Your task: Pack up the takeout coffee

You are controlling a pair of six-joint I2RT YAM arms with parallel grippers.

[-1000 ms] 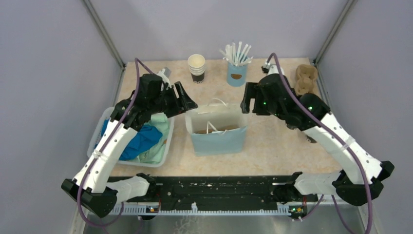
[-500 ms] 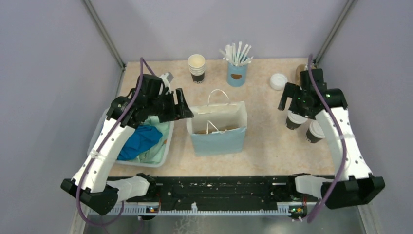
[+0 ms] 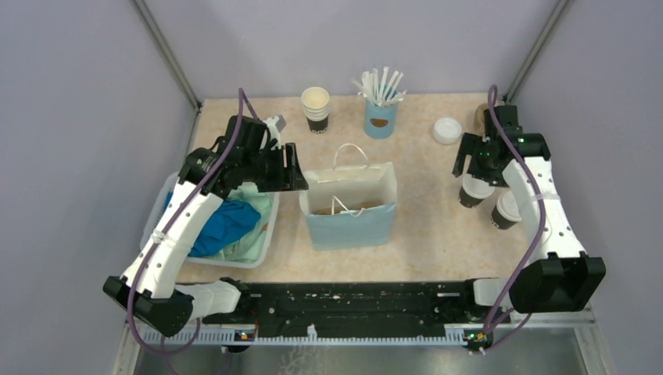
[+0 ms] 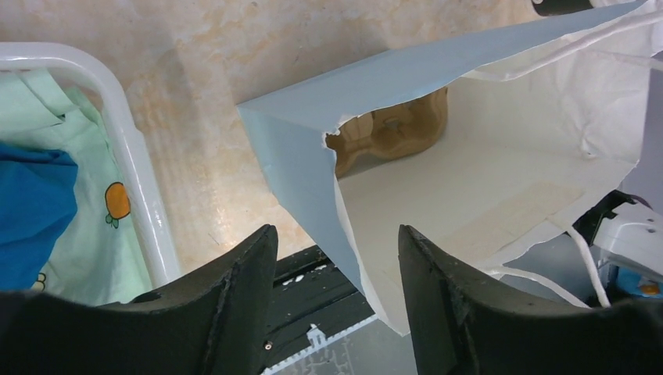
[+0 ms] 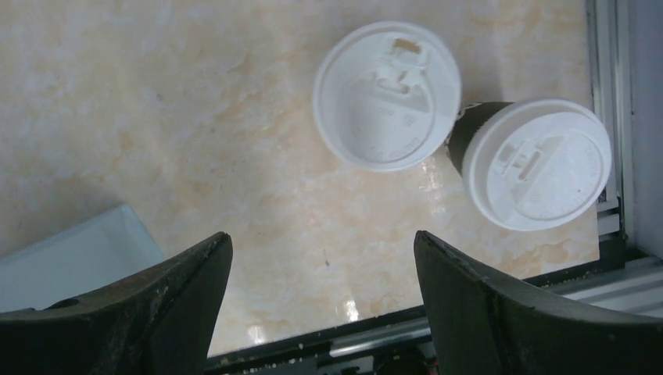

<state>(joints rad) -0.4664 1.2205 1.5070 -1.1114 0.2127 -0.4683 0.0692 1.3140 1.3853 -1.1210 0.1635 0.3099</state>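
Two takeout coffees with white lids stand at the right: one and another closer to the table's right edge. My right gripper is open and empty; it hovers above and just beside the nearer cup. The light blue paper bag stands open mid-table with a brown cardboard carrier inside. My left gripper is open, and the bag's left corner runs between its fingers.
A loose white lid lies at the back right. Lidless stacked cups and a blue cup of white sticks stand at the back. A white bin of cloths sits left of the bag.
My right arm has swung from the bag's right edge out over the two lidded cups. My left gripper has shifted slightly toward the bag's left corner.
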